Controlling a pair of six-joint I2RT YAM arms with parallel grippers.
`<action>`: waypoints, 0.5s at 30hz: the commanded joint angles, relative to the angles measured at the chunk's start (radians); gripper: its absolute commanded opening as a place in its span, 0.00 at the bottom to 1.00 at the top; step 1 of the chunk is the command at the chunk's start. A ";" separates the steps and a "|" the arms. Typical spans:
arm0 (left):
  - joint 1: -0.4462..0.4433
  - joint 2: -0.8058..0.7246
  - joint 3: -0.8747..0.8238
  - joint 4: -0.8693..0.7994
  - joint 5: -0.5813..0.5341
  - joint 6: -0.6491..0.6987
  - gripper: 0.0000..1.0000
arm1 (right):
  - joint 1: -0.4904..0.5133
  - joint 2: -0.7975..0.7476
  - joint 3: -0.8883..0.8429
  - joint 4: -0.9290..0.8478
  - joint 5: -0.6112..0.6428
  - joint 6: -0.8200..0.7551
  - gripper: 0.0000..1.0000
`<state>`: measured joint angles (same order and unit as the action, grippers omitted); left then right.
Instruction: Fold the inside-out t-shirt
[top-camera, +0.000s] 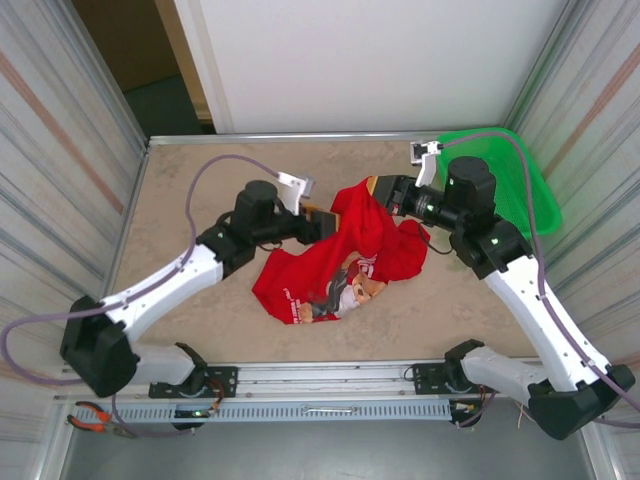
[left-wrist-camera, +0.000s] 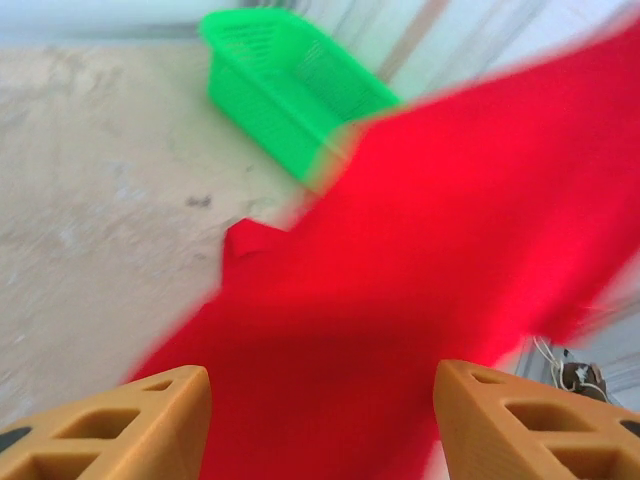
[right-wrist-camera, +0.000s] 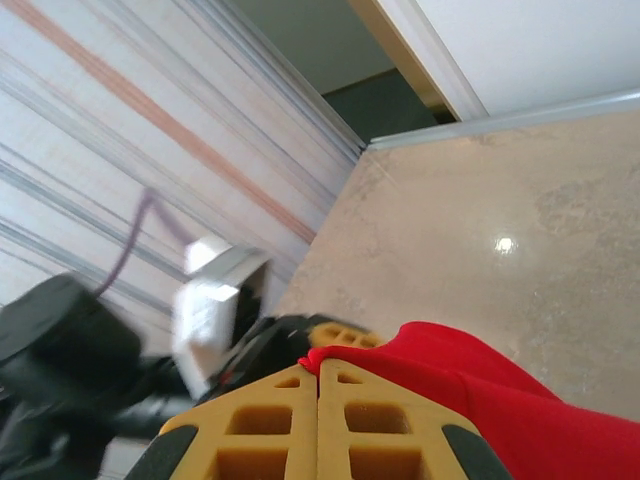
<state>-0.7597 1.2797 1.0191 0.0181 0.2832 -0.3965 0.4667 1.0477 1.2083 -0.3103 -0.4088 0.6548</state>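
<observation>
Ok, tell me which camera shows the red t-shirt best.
The top view: the whole crumpled t-shirt shows there, cartoon print included. The left wrist view gives blurred red cloth up close; the right wrist view, one edge pinched in the right pincer.

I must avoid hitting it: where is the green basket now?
In the top view the green basket stands at the table's far right corner, behind the right arm.

A green mesh basket (top-camera: 535, 195) is sitting at the far right corner of a beige, stone-patterned table (top-camera: 190, 190). Ribbed wall panels (top-camera: 60, 150) are standing along both sides, and a white board (top-camera: 380, 60) is closing the back. A red-handled tool (top-camera: 92, 420) is lying on the near left ledge.
</observation>
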 joint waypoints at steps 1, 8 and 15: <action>-0.101 -0.030 0.022 -0.031 -0.251 0.100 0.61 | 0.012 0.006 0.028 -0.013 0.030 0.031 0.00; -0.163 0.057 0.075 -0.029 -0.383 0.137 0.61 | 0.032 -0.001 0.029 -0.021 0.051 0.038 0.00; -0.129 0.205 0.141 -0.054 -0.384 0.143 0.61 | 0.053 -0.018 0.038 0.004 0.057 0.070 0.00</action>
<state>-0.9112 1.4487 1.1210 -0.0257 -0.0753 -0.2722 0.5098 1.0588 1.2083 -0.3408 -0.3630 0.6968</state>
